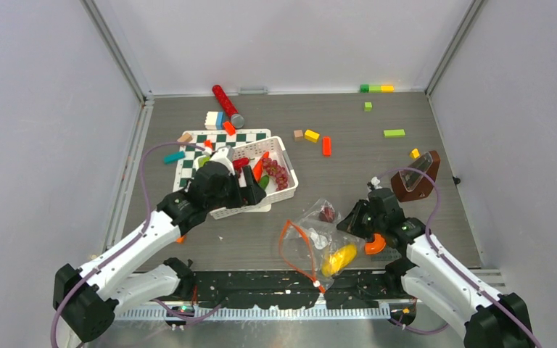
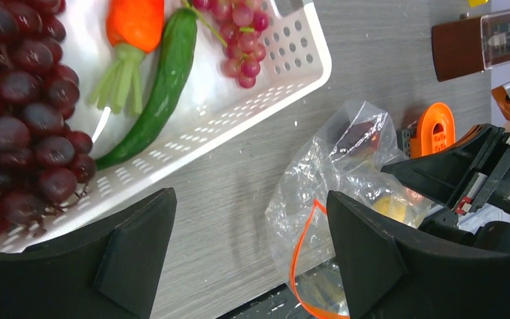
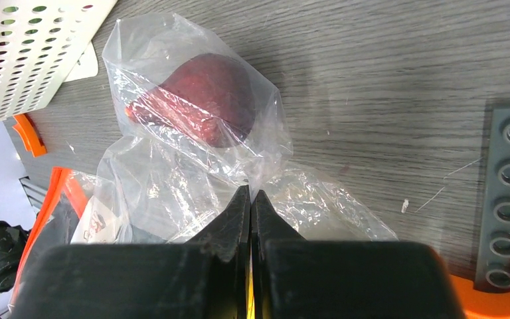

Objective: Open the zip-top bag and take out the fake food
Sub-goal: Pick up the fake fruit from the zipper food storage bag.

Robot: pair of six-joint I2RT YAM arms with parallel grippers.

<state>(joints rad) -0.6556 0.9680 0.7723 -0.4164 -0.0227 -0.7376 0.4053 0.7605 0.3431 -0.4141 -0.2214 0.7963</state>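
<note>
Two grippers in view, right gripper [image 3: 250,203] jaws pinching together on a fold of the zip-top bag [image 3: 172,179], bag lying on the table [image 3: 385,80], dark red fake food [image 3: 206,100] sitting inside just ahead of the tips, left gripper [image 2: 249,222] jaws hanging apart beside the white basket [image 2: 285,60].

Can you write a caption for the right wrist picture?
Right gripper pinching clear crinkly zip-top bag with dark red toy fruit inside.

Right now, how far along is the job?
Done: bag looks unzipped; carrot, cucumber and grapes lie in the basket. In hand: right gripper pinches the bag's plastic; left gripper is open by the basket. Left: a yellow piece and a dark red piece are in the bag.
</note>
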